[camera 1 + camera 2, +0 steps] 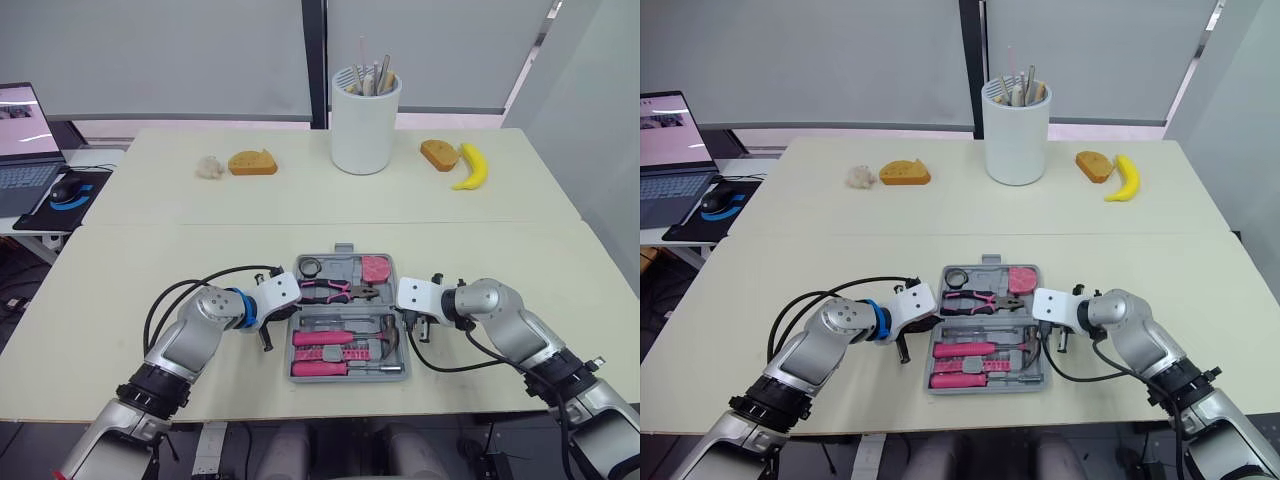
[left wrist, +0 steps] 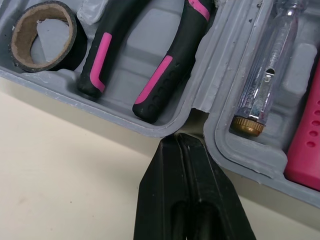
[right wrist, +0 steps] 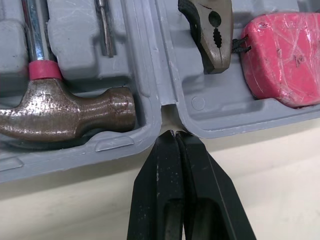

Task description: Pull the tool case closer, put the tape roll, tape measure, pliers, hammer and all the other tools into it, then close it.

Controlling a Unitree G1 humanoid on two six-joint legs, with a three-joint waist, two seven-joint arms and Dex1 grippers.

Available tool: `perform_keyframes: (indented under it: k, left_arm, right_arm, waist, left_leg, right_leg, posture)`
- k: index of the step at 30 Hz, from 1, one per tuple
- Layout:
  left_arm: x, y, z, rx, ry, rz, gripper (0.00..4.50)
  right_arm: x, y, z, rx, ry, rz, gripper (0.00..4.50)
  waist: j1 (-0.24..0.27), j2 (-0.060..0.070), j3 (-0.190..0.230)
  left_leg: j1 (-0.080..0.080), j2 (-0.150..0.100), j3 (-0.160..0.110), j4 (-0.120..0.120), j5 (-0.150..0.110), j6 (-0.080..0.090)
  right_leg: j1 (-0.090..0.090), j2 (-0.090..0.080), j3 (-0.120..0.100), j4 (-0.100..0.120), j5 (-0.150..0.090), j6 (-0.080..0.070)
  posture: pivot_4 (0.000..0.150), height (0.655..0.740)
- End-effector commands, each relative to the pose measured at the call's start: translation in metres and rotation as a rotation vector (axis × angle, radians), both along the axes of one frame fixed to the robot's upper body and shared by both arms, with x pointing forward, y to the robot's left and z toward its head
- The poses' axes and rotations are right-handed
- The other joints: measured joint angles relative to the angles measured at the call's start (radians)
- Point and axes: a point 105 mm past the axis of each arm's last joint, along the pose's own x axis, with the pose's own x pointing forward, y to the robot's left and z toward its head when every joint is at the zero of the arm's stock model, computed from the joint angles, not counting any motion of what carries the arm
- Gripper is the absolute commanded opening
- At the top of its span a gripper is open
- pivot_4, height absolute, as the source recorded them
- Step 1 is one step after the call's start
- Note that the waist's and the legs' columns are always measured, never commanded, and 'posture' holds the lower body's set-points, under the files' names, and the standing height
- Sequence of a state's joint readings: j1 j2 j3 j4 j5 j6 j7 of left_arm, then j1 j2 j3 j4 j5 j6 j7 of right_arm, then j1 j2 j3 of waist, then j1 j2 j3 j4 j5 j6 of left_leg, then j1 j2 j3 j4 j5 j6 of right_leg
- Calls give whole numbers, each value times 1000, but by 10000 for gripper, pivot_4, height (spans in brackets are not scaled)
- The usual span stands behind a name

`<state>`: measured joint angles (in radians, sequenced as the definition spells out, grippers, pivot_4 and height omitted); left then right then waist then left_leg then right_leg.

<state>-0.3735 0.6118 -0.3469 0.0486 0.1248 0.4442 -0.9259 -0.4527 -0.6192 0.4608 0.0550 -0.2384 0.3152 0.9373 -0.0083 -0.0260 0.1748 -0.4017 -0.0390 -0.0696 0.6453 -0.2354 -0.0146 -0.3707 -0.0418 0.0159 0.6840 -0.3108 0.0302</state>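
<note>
Head views: your tool case (image 1: 340, 266) lies open, packed, near you on the tabletop (image 1: 200, 260); left wrist view: left pincer (image 2: 179, 140) narrow, empty, at its rim; right wrist view: right pincer (image 3: 175, 135) likewise; closing looks next, so fold one half over.

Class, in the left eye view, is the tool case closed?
No: the tool case lies open flat, with the pliers and hammer exposed in its halves.
</note>
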Motion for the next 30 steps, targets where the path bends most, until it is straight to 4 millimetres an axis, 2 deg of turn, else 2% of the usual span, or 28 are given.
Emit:
perform_keyframes:
  k: [1, 10, 17, 24, 30]
  left_arm:
    - [-22, -37, -5, -73, 48, -134, 0]
    - [-22, -23, -7, -74, 66, -105, 0]
    - [-34, -44, -9, -130, 94, -181, 0]
    - [-50, -50, -17, -130, 133, -207, 0]
    - [-54, -48, -21, -111, 131, -204, 0]
  right_arm:
    - [-18, 17, 2, 35, 20, 80, 134]
    - [-27, 12, -2, 30, 37, 61, 134]
    - [-37, 11, -3, 37, 59, 61, 134]
    - [-45, 9, -4, 37, 75, 45, 134]
    - [-52, 11, -8, 38, 98, 46, 134]
  waist:
    - [3, 1, -1]
    - [4, 1, -1]
    - [7, 1, -1]
    - [8, 4, -5]
    - [7, 7, -9]
  left_leg:
    - [0, 0, 0, 0, 0, 0]
    - [1, -1, 0, 0, 0, 0]
    - [1, -1, 0, 0, 0, 0]
    - [1, -2, 0, 0, 0, 0]
    - [1, -2, 0, 0, 0, 0]
  right_leg:
    - [0, 0, 0, 0, 0, 0]
    - [2, -2, 0, -2, 0, 0]
    - [2, -2, 0, -2, 0, 0]
    - [3, -3, 0, -2, 0, 0]
    - [3, -3, 0, -2, 0, 0]
  posture:
    - [1500, 7400]
    - [1500, 7400]
    - [1500, 7400]
    - [1500, 7400]
    - [1500, 7400]
